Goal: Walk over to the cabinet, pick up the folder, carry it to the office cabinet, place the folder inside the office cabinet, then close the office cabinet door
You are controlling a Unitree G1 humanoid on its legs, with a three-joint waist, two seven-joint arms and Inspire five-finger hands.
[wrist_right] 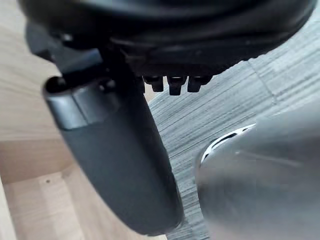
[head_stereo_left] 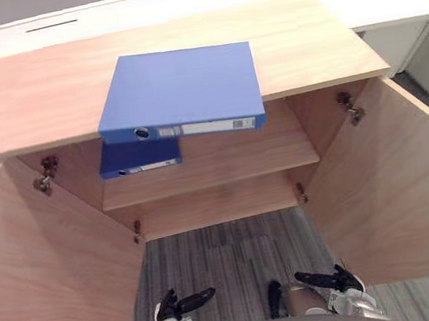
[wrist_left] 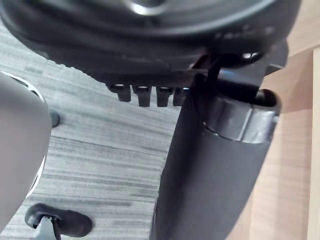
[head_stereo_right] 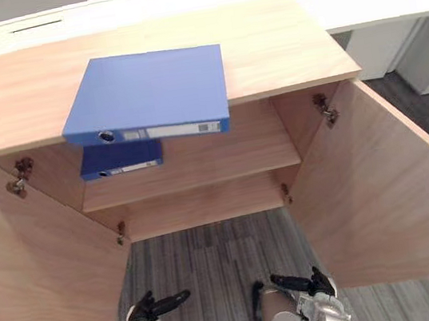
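Blue folder [head_stereo_left: 179, 85] lay flat on cabinet top [head_stereo_left: 19, 93], spine overhanging front edge; 2nd folder [head_stereo_left: 140, 157] on shelf [head_stereo_left: 230, 158] inside. Left robot hand [head_stereo_left: 172, 306] & right robot hand [head_stereo_left: 333, 280] low, fingers relaxed, empty. Step: pickup, not begun. Next prob.: raise left hand to overhanging spine.

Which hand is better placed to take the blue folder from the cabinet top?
Probably the left hand: the folder lies nearer its side. The right hand hangs equally low, both open.

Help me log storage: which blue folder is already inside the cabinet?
The lower folder, on the inner shelf; the other folder lies on the cabinet top, overhanging its front edge.
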